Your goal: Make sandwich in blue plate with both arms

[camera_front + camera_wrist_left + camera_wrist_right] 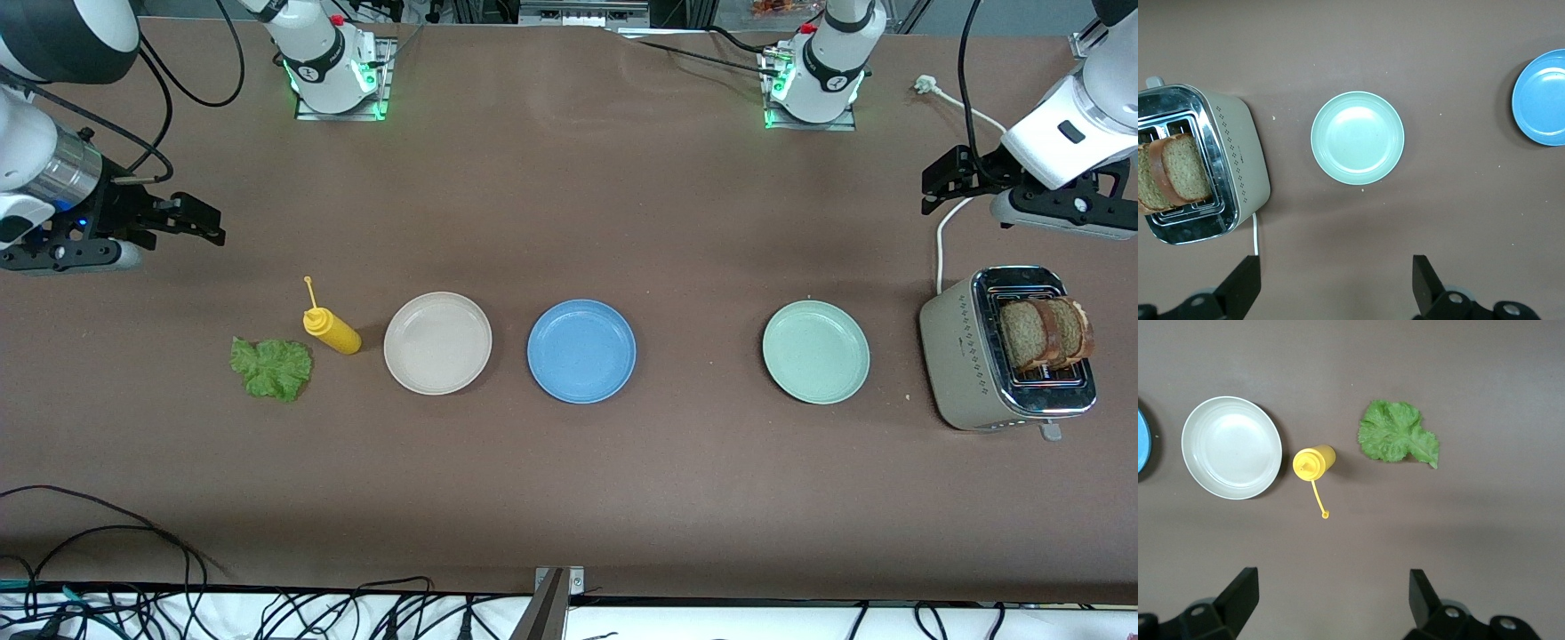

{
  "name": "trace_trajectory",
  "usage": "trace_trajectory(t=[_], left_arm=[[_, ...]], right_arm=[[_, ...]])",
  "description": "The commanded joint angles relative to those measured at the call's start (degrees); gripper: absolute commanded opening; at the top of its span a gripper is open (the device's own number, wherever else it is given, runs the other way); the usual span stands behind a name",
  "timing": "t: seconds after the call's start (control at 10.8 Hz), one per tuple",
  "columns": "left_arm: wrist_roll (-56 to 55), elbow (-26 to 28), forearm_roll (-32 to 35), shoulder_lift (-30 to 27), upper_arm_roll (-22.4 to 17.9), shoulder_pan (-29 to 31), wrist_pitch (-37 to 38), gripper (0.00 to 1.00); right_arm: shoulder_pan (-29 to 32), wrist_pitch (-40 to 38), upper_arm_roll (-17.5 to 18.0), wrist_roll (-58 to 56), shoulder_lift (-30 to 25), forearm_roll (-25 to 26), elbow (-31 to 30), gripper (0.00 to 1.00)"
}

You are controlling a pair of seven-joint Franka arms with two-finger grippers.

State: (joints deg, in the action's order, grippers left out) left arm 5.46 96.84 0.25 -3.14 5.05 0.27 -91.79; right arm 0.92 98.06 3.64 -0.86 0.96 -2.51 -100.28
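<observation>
Brown bread slices half hidden in toaster; both hands wide, empty.

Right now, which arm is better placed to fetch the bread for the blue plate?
Probably the left: its open left gripper hangs over the table near the toaster holding both bread slices. The right gripper, also open, is up near the lettuce.

Three plates, two bread slices, one lettuce leaf, bottle, toaster.

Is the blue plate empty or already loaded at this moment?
Empty. The blue plate shows bare blue; both bread slices stand in the toaster, and the lettuce leaf lies on the table.
</observation>
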Motion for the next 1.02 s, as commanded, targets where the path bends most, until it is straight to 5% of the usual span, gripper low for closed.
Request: trace_trajectory(t=[0.0, 0.93], left_arm=[[1.49, -0.95, -1.57, 0.32, -0.13, 0.44, 1.26, 1.00], [1.40, -0.95, -1.31, 0.32, -0.04, 0.44, 1.26, 1.00]], right_arm=[[-0.13, -1.65, 0.13, -0.55, -1.66, -0.22, 0.44, 1.00], [-0.13, -1.56, 1.54, 0.33, -2.01, 0.22, 0.62, 1.00]])
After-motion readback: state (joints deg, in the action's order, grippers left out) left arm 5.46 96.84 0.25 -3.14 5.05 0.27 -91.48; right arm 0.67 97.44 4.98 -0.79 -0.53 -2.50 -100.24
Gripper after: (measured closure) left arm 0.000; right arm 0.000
